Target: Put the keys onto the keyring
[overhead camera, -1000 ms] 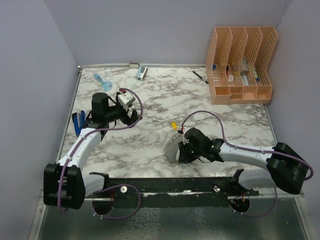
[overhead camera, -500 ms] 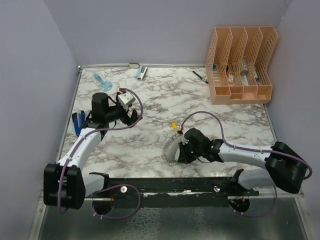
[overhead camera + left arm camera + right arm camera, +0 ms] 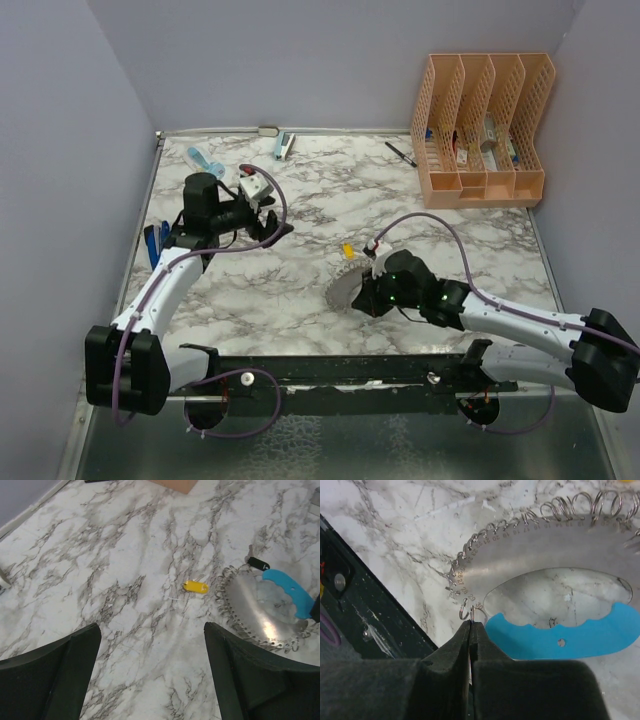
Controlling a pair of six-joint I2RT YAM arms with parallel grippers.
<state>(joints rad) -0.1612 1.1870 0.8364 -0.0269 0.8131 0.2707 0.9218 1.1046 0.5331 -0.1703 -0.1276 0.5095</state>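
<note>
The keyring [image 3: 348, 291] is a gray half-round plate with small wire rings along its edge and a light-blue section; it lies on the marble mid-table. It also shows in the left wrist view [image 3: 257, 610] and the right wrist view [image 3: 540, 550]. My right gripper [image 3: 370, 300] [image 3: 471, 623] is shut, pinching a small wire ring at the plate's end beside the blue section [image 3: 580, 635]. The yellow key [image 3: 347, 251] [image 3: 195, 586] lies just beyond the keyring. The black key [image 3: 257, 563] lies at its far edge. My left gripper [image 3: 276, 228] [image 3: 150, 635] is open and empty, to the left of them.
A peach file organizer [image 3: 482, 130] stands at the back right, with a black pen [image 3: 400, 153] to its left. A blue-handled tool [image 3: 154, 246] lies at the left edge. Small items [image 3: 284, 146] [image 3: 203, 160] lie at the back. A black rail [image 3: 350, 372] runs along the front.
My right arm has swung out and stretched lower to the right, its gripper still at the keyring's near end. My left gripper has moved slightly up and right.
</note>
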